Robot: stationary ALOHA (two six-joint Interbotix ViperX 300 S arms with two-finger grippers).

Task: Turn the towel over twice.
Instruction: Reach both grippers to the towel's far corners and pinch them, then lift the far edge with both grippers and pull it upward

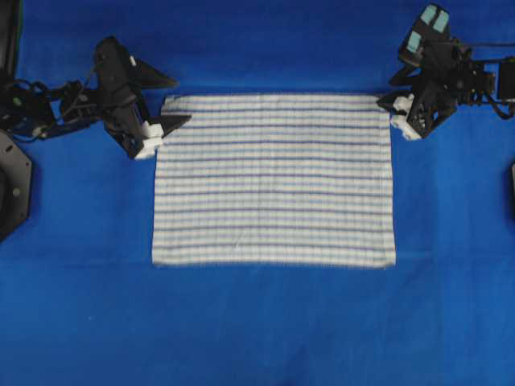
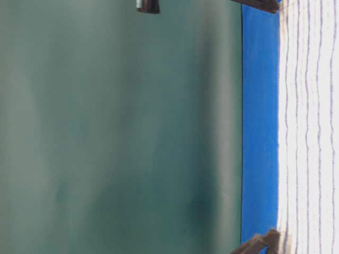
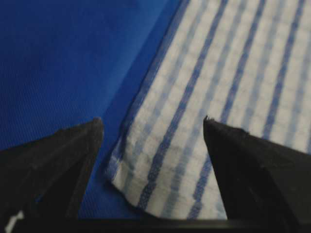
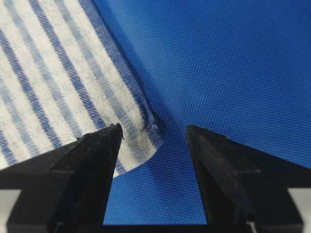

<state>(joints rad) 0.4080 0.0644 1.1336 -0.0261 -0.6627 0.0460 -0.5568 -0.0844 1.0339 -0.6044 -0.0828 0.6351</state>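
Note:
The towel lies flat and spread out on the blue sheet, striped side up, white with dark and light blue lines. My left gripper is open at the towel's far left corner. In the left wrist view that corner lies between the spread jaws of the left gripper, not pinched. My right gripper is open at the far right corner. In the right wrist view that slightly curled corner sits beside one finger of the right gripper, with bare sheet in the gap. At table level the towel lies flat.
The blue sheet covers the whole table around the towel. A black arm base stands at the left edge. Behind the table's far edge is a plain green wall.

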